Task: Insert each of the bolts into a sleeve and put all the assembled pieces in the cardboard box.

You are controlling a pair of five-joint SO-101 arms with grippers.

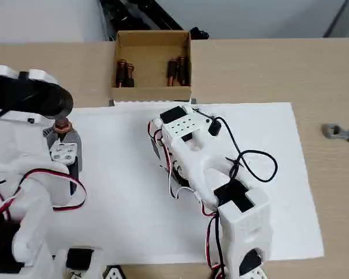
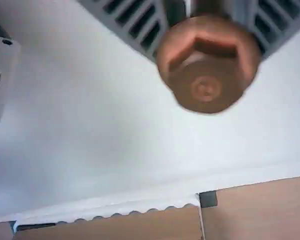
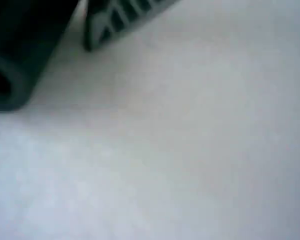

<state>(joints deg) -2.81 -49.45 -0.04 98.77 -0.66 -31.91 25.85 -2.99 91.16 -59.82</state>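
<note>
**Item 1. Left end effector** (image 1: 64, 138) (image 2: 207, 30)
- Location: near the left edge of the white sheet (image 1: 122, 192), short of the cardboard box and off towards its left corner.
- State: closed on a bolt (image 1: 62, 124) (image 2: 207, 65).
- Detail: grey ribbed fingers (image 2: 130, 25) sit on either side of the shank. The copper-coloured hexagonal head stands clear of them and points roughly towards the box.

**Item 2. Right end effector** (image 1: 160, 154)
- Location: over the middle of the sheet, in front of the box.
- State: whether it is wide or narrow cannot be told.
- Detail: the right wrist view shows one ribbed finger (image 3: 125, 17) and, just beside it, a dark sleeve (image 3: 10, 65) with its open end showing. Whether the sleeve is gripped or only lies on the sheet cannot be told.

**Item 3. Cardboard box** (image 1: 151, 93)
- Location: on the worktop (image 1: 314, 70), at the far edge of the sheet and open at the top.
- Contents: four assembled pieces, each copper and dark.
  - One pair (image 1: 125, 73) lies against the left wall.
  - One pair (image 1: 177, 71) lies against the right wall.
  - Bare cardboard floor separates the two pairs.

**Item 4. White sheet**
- Location: covers the middle of the wooden worktop under both arms.

**Item 5. Grey metal tool** (image 1: 337, 132)
- Location: on bare wood to the right, well apart from the sheet and the box.
</note>
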